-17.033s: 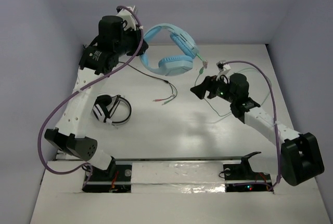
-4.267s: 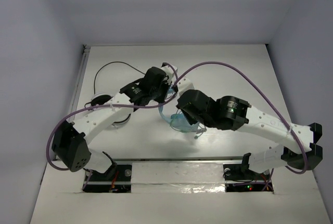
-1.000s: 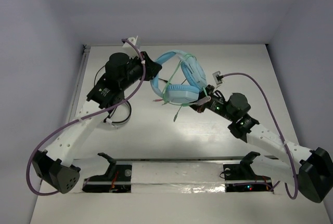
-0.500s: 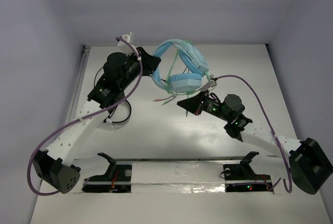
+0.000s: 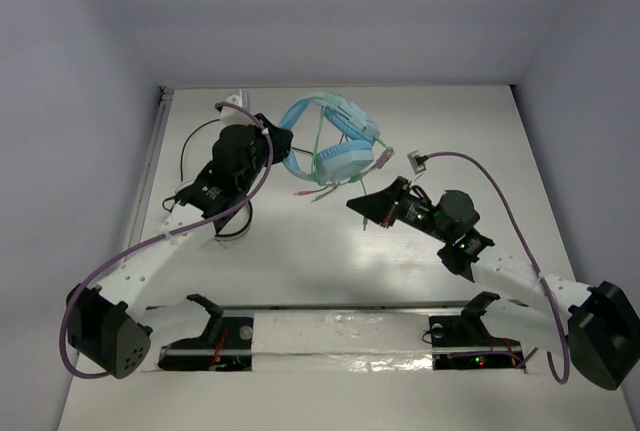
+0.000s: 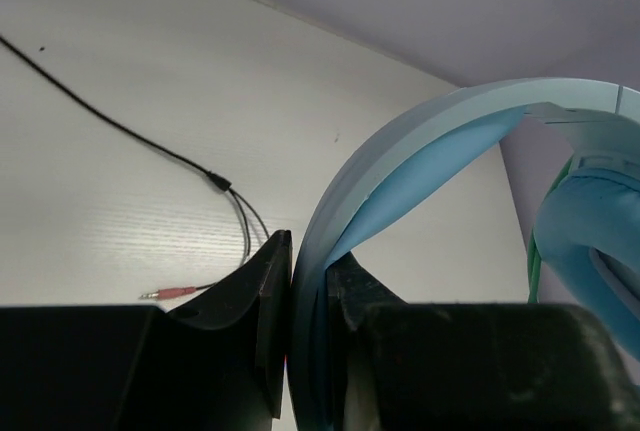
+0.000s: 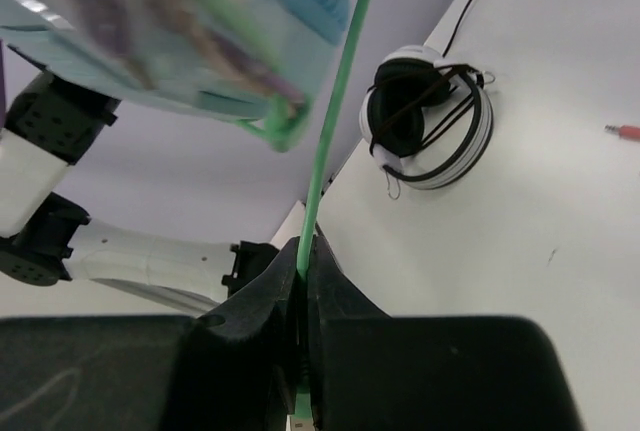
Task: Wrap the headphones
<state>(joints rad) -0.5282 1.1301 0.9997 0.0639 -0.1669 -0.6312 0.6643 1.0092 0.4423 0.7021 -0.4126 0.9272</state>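
Observation:
The light blue headphones (image 5: 335, 146) hang above the far middle of the table, with the pale green cable (image 5: 317, 137) looped over the band and cups. My left gripper (image 5: 284, 141) is shut on the wide band (image 6: 400, 146), which runs up between its jaws at the left gripper (image 6: 310, 276). My right gripper (image 5: 358, 204) sits just below and in front of the cups, shut on the green cable (image 7: 342, 101). The cable rises taut from the right gripper (image 7: 303, 251) toward a blurred blue cup (image 7: 180, 21).
The black-and-white headphones (image 7: 432, 116) lie on the table left of centre, partly under my left arm (image 5: 228, 226). Their black cable (image 6: 130, 131) trails across the table to a red plug (image 6: 168, 293). A white wall (image 5: 340, 11) stands close behind.
My left gripper has carried the headphones lower. My right gripper has swung left under the cups and closed on the green cable.

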